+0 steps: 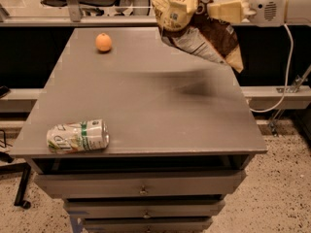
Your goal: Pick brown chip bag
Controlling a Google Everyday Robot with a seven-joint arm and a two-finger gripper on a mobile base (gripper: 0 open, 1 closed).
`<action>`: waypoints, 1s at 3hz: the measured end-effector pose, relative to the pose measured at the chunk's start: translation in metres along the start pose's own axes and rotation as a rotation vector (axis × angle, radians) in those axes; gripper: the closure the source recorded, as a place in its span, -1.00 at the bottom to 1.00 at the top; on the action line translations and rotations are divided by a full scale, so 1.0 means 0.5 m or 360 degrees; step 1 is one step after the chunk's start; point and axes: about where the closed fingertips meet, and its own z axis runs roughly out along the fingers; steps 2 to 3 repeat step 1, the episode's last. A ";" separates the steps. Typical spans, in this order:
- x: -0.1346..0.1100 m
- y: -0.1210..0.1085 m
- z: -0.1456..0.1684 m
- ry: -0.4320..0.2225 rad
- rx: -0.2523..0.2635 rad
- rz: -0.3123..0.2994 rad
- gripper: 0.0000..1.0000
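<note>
The brown chip bag [194, 25] is crinkled, dark brown and pale yellow with black lettering. It hangs in the air above the far right part of the grey table [146, 106], clear of the top, and casts a shadow below. My gripper [214, 9] comes in from the upper right on a white arm and is shut on the bag's upper middle. The bag's top reaches the frame's upper edge.
A white-and-green drink can [77, 136] lies on its side near the table's front left edge. An orange [103, 42] sits at the far left. Drawers are under the table top. A cable hangs at the right, and chair legs stand behind the table.
</note>
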 end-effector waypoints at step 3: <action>-0.004 0.002 -0.003 -0.0011 -0.0002 0.0006 1.00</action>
